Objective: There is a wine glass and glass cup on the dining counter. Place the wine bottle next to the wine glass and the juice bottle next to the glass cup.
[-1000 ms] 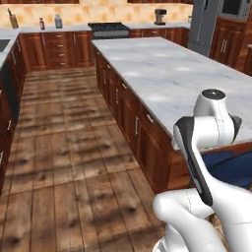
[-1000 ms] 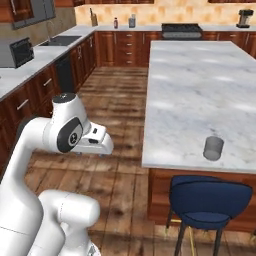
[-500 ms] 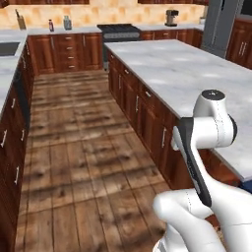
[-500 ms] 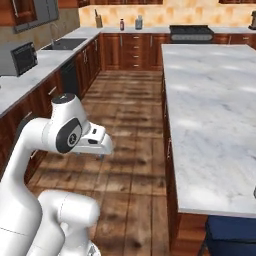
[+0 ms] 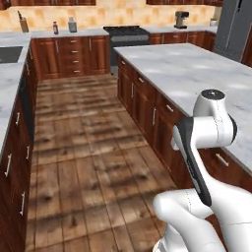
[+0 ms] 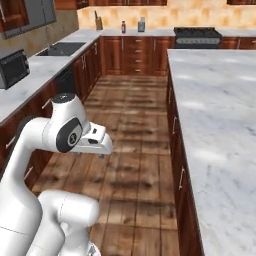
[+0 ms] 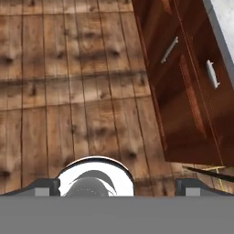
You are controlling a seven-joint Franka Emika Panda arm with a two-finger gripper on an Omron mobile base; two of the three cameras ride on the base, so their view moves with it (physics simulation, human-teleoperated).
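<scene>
The robot's arm is folded over the plank floor beside the dining counter (image 6: pixel 215 125), its jaws open and empty, while two small bottles (image 6: pixel 123 27) that may be the task's stand far ahead on the tile-backed surface (image 6: pixel 125 33) beyond that island.

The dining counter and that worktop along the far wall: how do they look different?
The dining counter is a broad island slab, bare where it shows; the far worktop is a narrow strip against tan tiles, carrying a small bottle and a stove. Both are white marble over red-brown wooden cabinets.
</scene>
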